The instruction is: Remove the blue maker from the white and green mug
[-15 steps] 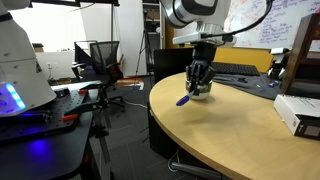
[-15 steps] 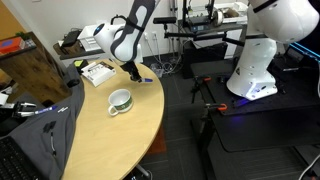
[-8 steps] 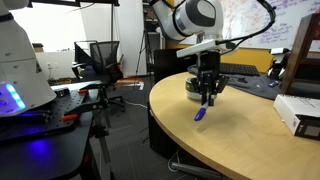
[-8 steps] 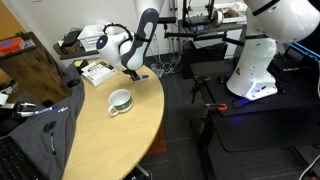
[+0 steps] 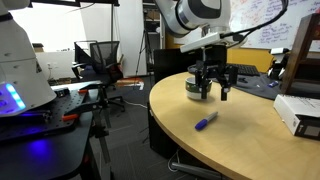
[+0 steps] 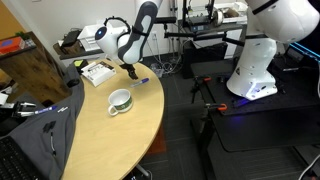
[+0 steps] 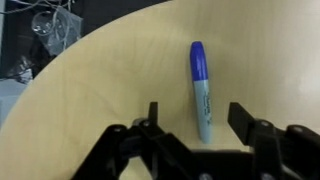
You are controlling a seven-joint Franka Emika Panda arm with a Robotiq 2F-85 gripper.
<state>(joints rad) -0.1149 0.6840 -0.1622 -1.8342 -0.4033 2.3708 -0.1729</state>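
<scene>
The blue marker (image 5: 206, 122) lies flat on the round wooden table (image 5: 240, 140), apart from the white and green mug (image 5: 195, 87). My gripper (image 5: 213, 90) hangs open above the marker and holds nothing. The wrist view shows the marker (image 7: 201, 90) lengthwise on the wood, blue cap away from me, between and beyond my spread fingers (image 7: 240, 112). In an exterior view the mug (image 6: 120, 100) stands mid-table, with the marker (image 6: 143, 81) near the far edge under my gripper (image 6: 131, 70).
A white box (image 5: 298, 112) sits at the table's right side and a keyboard (image 5: 235, 68) behind the mug. A dark cloth (image 6: 40, 125) lies on the table. The table edge runs close to the marker.
My gripper was shut on the marker, carried it away from the mug, then opened. The marker now lies loose on the table.
</scene>
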